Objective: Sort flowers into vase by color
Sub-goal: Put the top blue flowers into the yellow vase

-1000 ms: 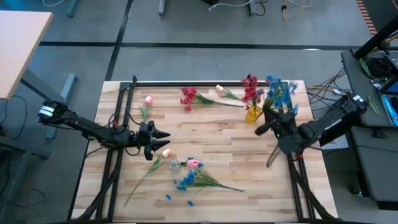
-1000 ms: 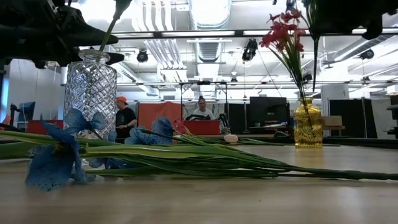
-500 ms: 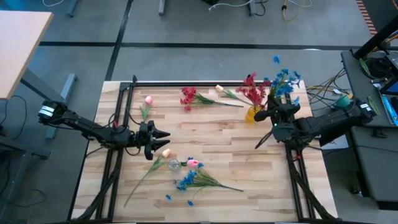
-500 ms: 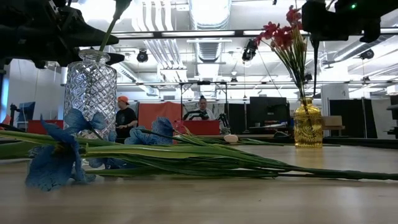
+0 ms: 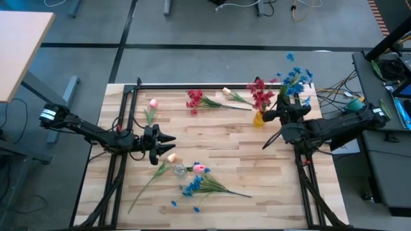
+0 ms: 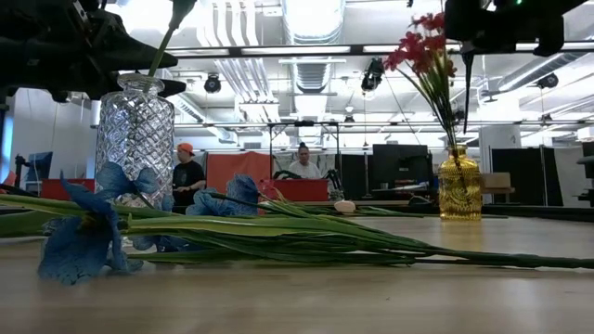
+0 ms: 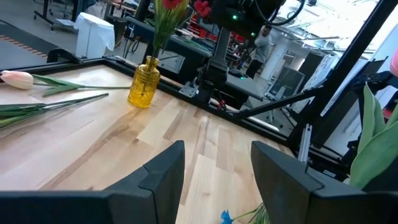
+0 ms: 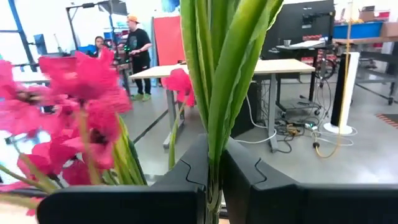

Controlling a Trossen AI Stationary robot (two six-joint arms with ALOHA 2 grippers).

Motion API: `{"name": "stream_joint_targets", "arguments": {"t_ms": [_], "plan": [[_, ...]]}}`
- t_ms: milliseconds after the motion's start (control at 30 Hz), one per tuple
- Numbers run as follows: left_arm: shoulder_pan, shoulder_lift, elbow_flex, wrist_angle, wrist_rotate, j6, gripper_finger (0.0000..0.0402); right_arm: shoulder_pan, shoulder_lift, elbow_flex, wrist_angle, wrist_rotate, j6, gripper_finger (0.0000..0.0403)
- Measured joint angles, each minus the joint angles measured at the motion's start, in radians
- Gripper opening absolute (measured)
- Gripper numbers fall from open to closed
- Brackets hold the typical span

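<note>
My right gripper (image 5: 280, 117) is shut on a bunch of blue flowers (image 5: 295, 78), held high beside the yellow vase (image 5: 260, 118) that holds red flowers (image 5: 260, 94). In the low view the gripper (image 6: 501, 23) is above that vase (image 6: 459, 186). My left gripper (image 5: 171, 145) is open and empty, just to the far side of the clear glass vase (image 5: 180, 170), which holds a pink bud (image 5: 200, 167). More blue flowers (image 5: 202, 186) lie on the table near the front. My right gripper pinches the green stems and leaves of the blue bunch (image 8: 214, 163) between its two fingers, about midway along the bunch. The fingers lie across the stems. The bunch is lifted clear, blossoms toward the far edge, the stem end (image 5: 266, 144) hanging free below.
A red bunch (image 5: 196, 99), a cream bud (image 5: 226, 91) and a pink bud (image 5: 153, 102) lie near the far edge. A peach bud (image 5: 171, 157) on a long stem lies by the glass vase. A black frame (image 5: 192, 85) borders the table. People stand in the room behind (image 6: 186, 176).
My right gripper has carried the blue bunch toward the table's far edge, closer to the yellow vase, and has risen a little. The blossoms now reach farther past the far edge and the hanging stem end sits higher.
</note>
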Motion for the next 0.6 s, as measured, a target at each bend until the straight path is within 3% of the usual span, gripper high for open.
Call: {"name": "stream_joint_targets", "arguments": {"t_ms": [600], "plan": [[0.000,0.000,0.000,0.001,0.000,0.003,0.0170,-0.064,0.144,0.001,0.001,0.000,0.070,0.0018]]}}
